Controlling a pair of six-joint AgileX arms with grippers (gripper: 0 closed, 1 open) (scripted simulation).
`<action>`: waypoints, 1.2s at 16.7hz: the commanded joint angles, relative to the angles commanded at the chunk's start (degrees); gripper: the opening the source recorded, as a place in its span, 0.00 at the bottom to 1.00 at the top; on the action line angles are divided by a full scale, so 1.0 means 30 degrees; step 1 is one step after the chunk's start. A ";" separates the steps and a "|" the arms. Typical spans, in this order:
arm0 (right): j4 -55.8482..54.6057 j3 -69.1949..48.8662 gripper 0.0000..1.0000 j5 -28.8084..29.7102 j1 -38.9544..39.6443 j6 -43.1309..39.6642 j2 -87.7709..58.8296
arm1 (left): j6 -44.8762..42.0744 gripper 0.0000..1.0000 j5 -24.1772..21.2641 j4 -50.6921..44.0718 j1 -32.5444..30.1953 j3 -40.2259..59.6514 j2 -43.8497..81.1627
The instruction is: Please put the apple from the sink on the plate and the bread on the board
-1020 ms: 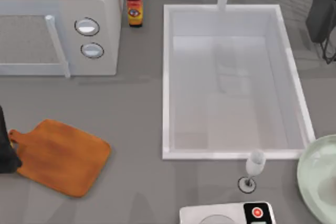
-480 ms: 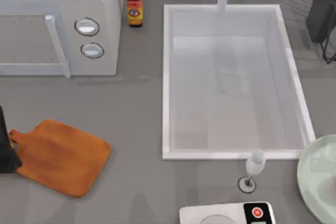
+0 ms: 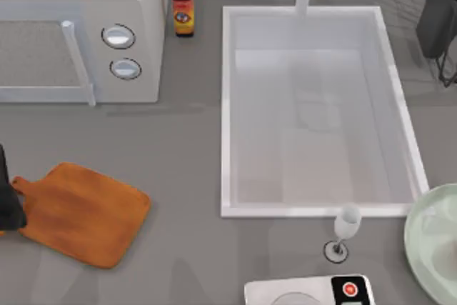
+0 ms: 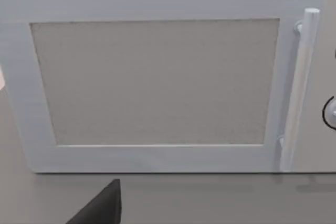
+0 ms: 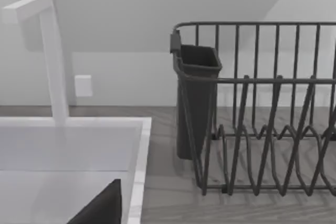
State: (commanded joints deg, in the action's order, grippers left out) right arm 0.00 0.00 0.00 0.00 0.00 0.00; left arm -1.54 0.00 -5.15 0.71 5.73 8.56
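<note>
Top view, change: my left arm (image 3: 8,198) sits a touch further left beside the handle of the board (image 3: 82,213); everything else stays put.
Grippers: left gripper (image 4: 100,208) faces the microwave (image 4: 157,82), right gripper (image 5: 100,208) faces the rack (image 5: 262,108); I cannot tell either grip.
Count: one board at left, one sink (image 3: 227,105) in the centre, one plate (image 3: 428,248) at the right edge, one glass (image 3: 345,226), one bottle (image 3: 183,8).

No readable text anywhere. The sauce bottle (image 3: 183,9) at the upper left of the top view is showing a red and yellow label, lettering too blurred to read. The scale (image 3: 308,291) at the bottom edge is showing a red button, unmarked.
</note>
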 joint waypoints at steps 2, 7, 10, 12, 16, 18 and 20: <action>0.0000 0.0000 1.00 0.0000 0.0000 0.0000 0.0000 | -0.0409 1.00 0.0000 -0.1366 0.0189 0.1516 0.2264; 0.0000 0.0000 1.00 0.0000 0.0000 0.0000 0.0000 | -0.1742 1.00 0.0001 -0.5818 0.0804 0.6450 0.9640; 0.0000 0.0000 1.00 0.0000 0.0000 0.0000 0.0000 | -0.2641 1.00 0.0002 -0.8816 0.1218 0.9770 1.4610; 0.0000 0.0000 1.00 0.0000 0.0000 0.0000 0.0000 | -0.3233 1.00 0.0002 -1.0792 0.1491 1.1955 1.7882; 0.0000 0.0000 1.00 0.0000 0.0000 0.0000 0.0000 | -0.4294 1.00 0.0003 -1.4336 0.1980 1.5879 2.3753; 0.0000 0.0000 1.00 0.0000 0.0000 0.0000 0.0000 | -0.4718 1.00 0.0003 -1.5750 0.2176 1.7449 2.6097; 0.0000 0.0000 1.00 0.0000 0.0000 0.0000 0.0000 | -0.5039 1.00 0.0003 -1.6823 0.2324 1.8644 2.7880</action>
State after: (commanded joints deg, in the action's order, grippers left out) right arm 0.00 0.00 0.00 0.00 0.00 0.00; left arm -16.66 0.01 -55.62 7.68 61.67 92.20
